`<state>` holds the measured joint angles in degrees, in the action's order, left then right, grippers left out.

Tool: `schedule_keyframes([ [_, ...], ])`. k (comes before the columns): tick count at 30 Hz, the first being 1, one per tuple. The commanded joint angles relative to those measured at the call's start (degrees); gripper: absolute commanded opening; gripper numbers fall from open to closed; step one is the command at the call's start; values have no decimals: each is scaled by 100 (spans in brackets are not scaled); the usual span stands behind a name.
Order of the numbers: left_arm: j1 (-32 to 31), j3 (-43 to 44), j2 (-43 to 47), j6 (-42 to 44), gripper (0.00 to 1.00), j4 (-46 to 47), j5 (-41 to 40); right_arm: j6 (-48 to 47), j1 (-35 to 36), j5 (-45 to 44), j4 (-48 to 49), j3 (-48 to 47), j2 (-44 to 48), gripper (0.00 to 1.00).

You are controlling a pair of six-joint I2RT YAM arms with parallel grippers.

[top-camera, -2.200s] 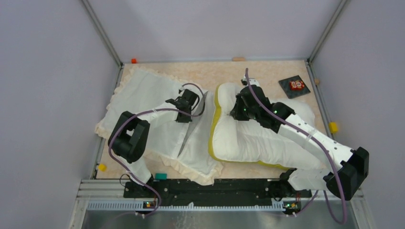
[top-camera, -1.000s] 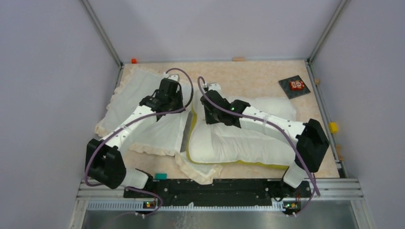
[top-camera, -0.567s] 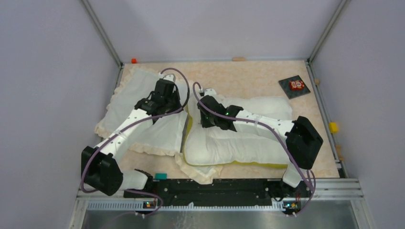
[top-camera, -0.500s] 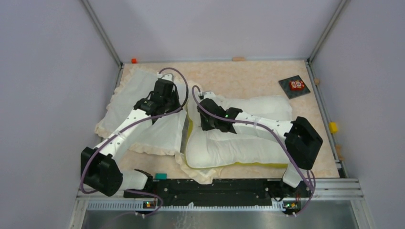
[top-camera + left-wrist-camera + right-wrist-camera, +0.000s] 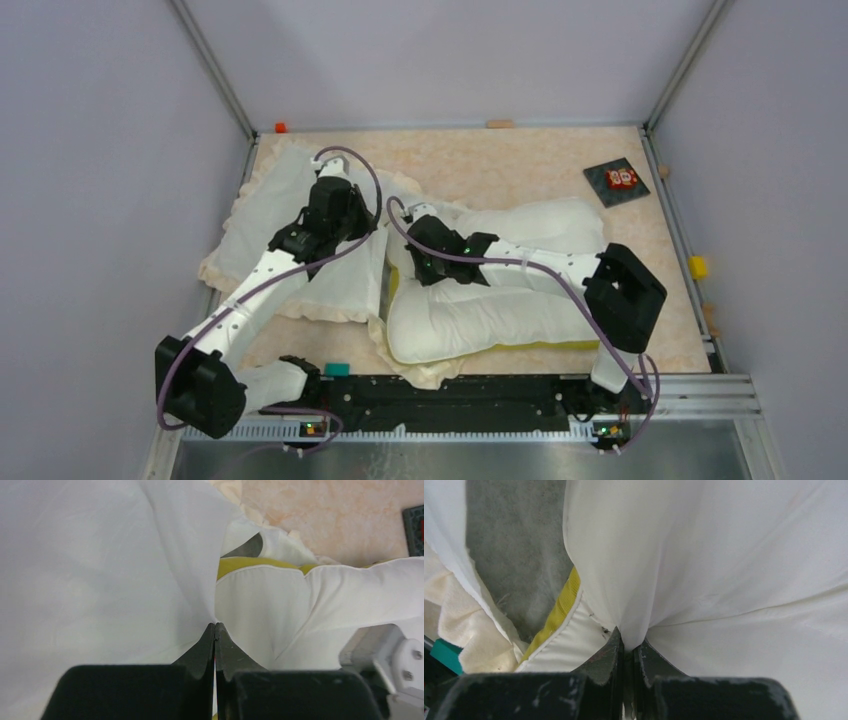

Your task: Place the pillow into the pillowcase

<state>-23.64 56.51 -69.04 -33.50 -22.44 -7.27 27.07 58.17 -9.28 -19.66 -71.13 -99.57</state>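
Note:
The pillow, white and plump with a yellow band, lies across the table's middle and right. The pillowcase, cream with a frilly border, lies at the left, its open edge lifted over the pillow's left end. My left gripper is shut on the pillowcase's upper layer and holds it raised; the pillow shows beyond it. My right gripper is shut on a pinch of the pillow's top fabric near its left end, by the yellow band and the case's grey inside.
A dark card with a red print lies at the back right. Small coloured blocks sit at the table's edges: orange, yellow, teal. Grey walls and metal posts enclose the table.
My right gripper has dragged the pillow leftward, toward the pillowcase's opening. My left gripper has moved almost straight up, lifting the case's upper layer over the pillow's left end.

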Motion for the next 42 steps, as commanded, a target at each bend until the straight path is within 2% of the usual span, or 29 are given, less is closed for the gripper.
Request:
schedule_keyframes([
  [1,26,-148,407,114,0,735,178,-227,161,235,-314,-418,-234,0],
  [6,26,-298,560,308,0,807,489,-255,155,-84,-600,-913,-349,0],
  [8,26,-371,614,406,0,825,860,-232,92,-296,-818,-1240,-431,0],
  [13,26,-693,858,546,0,776,1765,-182,-443,-220,-1058,-2227,-591,0],
  [17,25,-858,1129,666,0,530,2110,-254,-665,-405,-1474,-3141,-1190,0],
  [22,25,-800,1267,748,0,53,2233,-23,-719,-531,-868,-2777,-1400,0],
  [27,26,-384,1102,817,0,-751,1616,-165,-726,-444,-483,-2342,-1435,0],
  [31,26,-418,832,733,0,-818,1343,-283,-650,-277,-165,-2003,-1047,4],
  [32,22,-451,758,701,1,-781,1362,-285,-649,-225,-104,-1922,-979,4],
  [36,18,-677,328,581,21,-316,1638,-334,-645,-16,57,-1754,-859,2],
  [38,0,-752,110,487,35,-83,1425,-341,-645,61,134,-1679,-826,0],
  [40,0,-879,-44,432,42,218,1112,-343,-649,102,147,-1677,-829,0],
  [42,-3,-890,-268,366,45,400,799,-328,-649,124,176,-1667,-828,0],
])
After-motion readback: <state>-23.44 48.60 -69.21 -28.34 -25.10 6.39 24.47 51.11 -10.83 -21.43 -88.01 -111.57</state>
